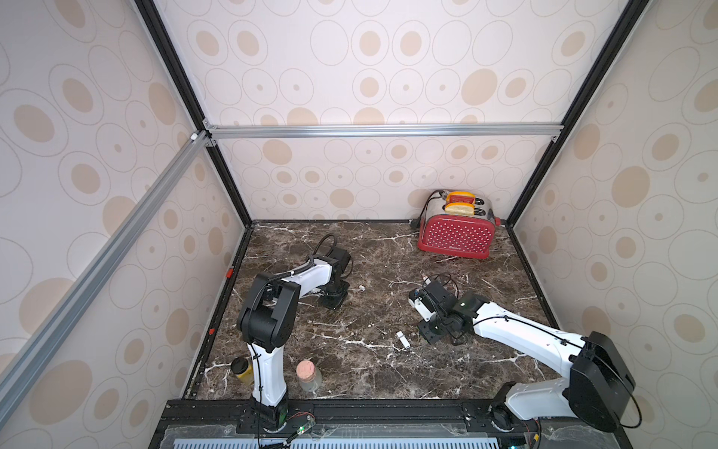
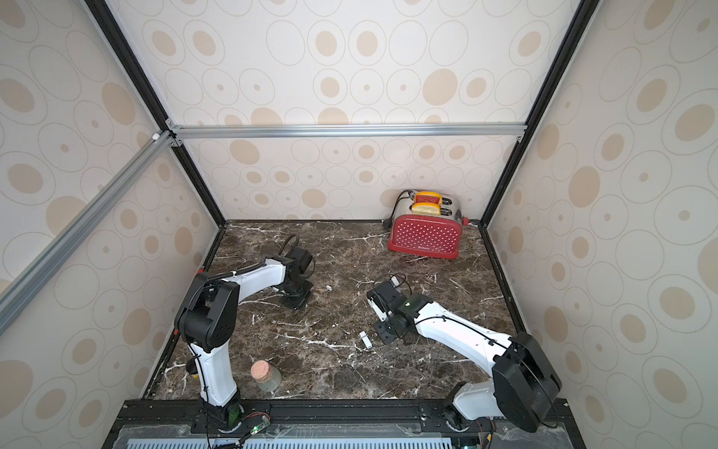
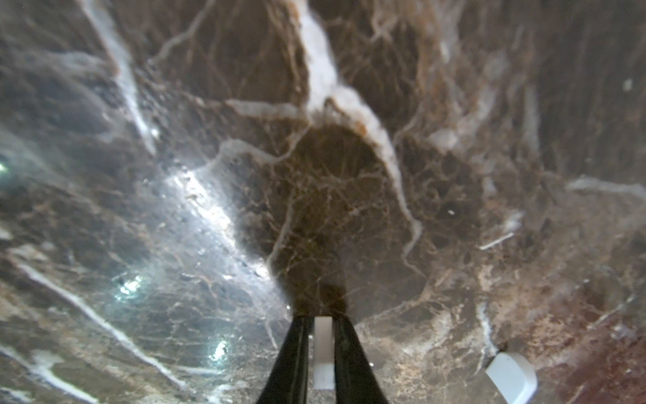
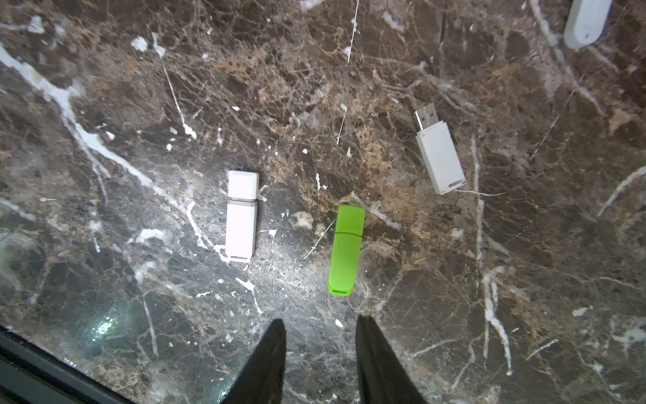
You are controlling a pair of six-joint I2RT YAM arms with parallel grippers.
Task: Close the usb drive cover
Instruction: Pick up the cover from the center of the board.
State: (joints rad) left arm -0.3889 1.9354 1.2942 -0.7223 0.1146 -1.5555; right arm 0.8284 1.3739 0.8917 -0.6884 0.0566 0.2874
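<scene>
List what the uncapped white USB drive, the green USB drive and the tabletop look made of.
Uncapped white USB drive: matte white plastic body, probably; its bare plug is shiny metal.
Green USB drive: smooth, semi-gloss plastic, uniform colour.
Tabletop: polished brown marble look, white veins, glare; stone or printed laminate, cannot tell.

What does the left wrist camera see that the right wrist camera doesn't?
Only the left wrist view: the left pincer closed on a small white piece, with a rounded white piece lying on the table nearby. Only the right wrist view: the right pincer, open and empty, plus a green USB stick, a capped white USB stick and an uncapped white USB stick. Both: the brown marble table.
</scene>
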